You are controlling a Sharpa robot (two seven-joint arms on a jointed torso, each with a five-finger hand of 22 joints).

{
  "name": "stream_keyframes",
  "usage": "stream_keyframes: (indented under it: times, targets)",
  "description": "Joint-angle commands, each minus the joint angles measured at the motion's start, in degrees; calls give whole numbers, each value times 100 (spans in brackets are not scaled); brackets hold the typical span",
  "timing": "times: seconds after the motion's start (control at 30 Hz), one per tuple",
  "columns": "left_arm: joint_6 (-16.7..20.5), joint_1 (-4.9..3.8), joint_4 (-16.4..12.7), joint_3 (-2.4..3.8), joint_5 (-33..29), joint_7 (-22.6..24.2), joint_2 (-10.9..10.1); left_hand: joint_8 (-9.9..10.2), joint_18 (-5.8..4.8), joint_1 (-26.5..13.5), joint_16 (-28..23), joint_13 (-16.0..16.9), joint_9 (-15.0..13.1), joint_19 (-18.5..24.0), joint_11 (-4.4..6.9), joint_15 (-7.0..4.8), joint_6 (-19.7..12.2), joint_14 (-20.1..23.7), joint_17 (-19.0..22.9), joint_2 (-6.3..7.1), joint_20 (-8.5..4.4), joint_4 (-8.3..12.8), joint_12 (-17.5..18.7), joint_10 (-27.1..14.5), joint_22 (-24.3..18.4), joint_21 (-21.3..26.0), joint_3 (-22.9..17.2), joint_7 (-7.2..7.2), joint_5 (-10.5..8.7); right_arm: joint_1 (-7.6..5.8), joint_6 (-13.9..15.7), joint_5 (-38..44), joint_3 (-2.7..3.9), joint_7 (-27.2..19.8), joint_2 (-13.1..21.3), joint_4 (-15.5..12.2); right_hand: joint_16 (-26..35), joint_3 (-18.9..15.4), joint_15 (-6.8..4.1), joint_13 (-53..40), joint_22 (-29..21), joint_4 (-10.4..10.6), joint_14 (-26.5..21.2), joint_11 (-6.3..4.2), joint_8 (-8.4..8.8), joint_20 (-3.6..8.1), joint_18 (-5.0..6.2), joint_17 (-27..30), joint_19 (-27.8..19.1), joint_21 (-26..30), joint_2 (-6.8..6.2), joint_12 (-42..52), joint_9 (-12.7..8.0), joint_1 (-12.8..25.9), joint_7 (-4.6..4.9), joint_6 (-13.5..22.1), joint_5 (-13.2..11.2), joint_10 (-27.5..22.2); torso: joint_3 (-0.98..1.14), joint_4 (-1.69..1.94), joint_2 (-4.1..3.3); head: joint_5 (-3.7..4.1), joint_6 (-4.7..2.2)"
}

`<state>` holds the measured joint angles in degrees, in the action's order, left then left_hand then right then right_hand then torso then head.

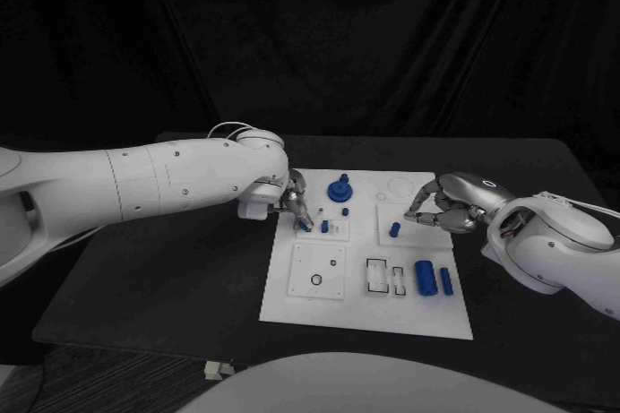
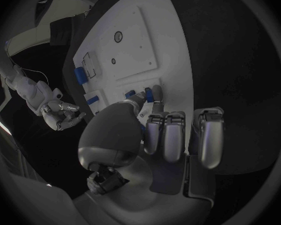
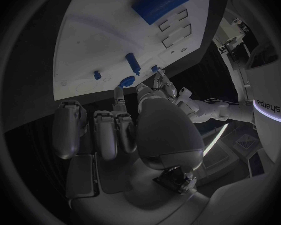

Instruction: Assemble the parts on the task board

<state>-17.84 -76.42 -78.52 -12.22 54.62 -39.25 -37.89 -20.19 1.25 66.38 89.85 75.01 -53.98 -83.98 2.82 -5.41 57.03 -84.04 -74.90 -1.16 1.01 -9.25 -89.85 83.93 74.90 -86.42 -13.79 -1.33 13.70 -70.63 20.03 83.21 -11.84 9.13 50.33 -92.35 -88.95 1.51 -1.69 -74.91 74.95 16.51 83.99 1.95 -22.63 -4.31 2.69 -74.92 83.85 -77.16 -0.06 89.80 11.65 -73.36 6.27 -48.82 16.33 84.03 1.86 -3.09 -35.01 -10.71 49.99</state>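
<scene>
The white task board (image 1: 368, 288) lies flat in the middle of the black table (image 1: 155, 279), with two blue cylinders (image 1: 433, 277) near its right edge and a blue round-based peg (image 1: 339, 191) standing at its far end. The left hand (image 1: 289, 202) pinches a small blue part (image 1: 304, 223) at the board's left edge. The right hand (image 1: 437, 207) hovers over the board's right side, fingers curled with nothing visibly in them.

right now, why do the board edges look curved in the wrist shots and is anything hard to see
Fisheye: in both wrist views the board bends, while the head view shows its edges straight. Left wrist view: the left hand hides part of the board; the dim light leaves the black table murky.
</scene>
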Motion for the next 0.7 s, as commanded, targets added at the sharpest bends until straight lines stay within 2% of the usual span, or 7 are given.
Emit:
stream_keyframes:
  times: [0.03,0.2,0.33,0.43,0.7]
  targets:
    - [-42,19,19,4,-13,86,22,27,-4,-64,15,1499,1,-298,0,-7,38,-596,-1510,-15,4,-9,-15,607,1223,32,-15,9,-31,16,-36,12,3,95,-4,-2,37,-13,-33,-1509,1060,-29,535,-16,39,6,58,-1284,-45,19,-2,20,-7,-54,-2,10,20,597,3,-4,-6,2,1]
    - [-56,40,47,4,-13,94,42,32,-3,-84,15,1499,0,-296,-2,-5,40,-596,-1510,-9,5,-15,-15,607,1222,35,-15,6,-98,17,-39,12,3,99,-3,-2,36,-12,-33,-1509,1060,-31,535,-16,39,6,58,-1286,-45,20,-2,20,-7,-59,-2,9,27,597,6,-1,-3,6,1]
    - [-52,70,72,4,-13,112,60,32,-3,-84,15,1499,0,-296,-2,-5,40,-596,-1510,-9,5,-15,-15,607,1222,35,-15,6,-98,18,-38,12,3,101,-7,0,36,-11,-33,-1509,1060,-32,535,-16,39,6,59,-1287,-45,21,-3,20,-7,-66,-2,9,36,597,6,-8,0,-1,1]
    - [-45,85,88,4,-13,126,73,32,-3,-84,15,1499,0,-296,-2,-5,40,-596,-1510,-9,5,-15,-15,607,1222,35,-15,6,-98,19,-38,12,3,101,-9,1,36,-11,-33,-1509,1060,-32,535,-16,39,6,59,-1287,-45,21,-3,20,-7,-66,-2,9,36,597,1,-1,2,6,1]
    - [-37,105,99,4,-13,154,89,34,2,-92,15,1499,0,-284,-3,-4,41,-596,-1510,-13,6,-19,-15,607,1211,52,-17,6,-120,22,-46,12,3,108,-13,4,37,-9,-32,-1509,1059,-34,535,-17,39,5,59,-1285,-46,23,-3,20,-7,-73,-1,8,49,597,5,6,5,2,1]
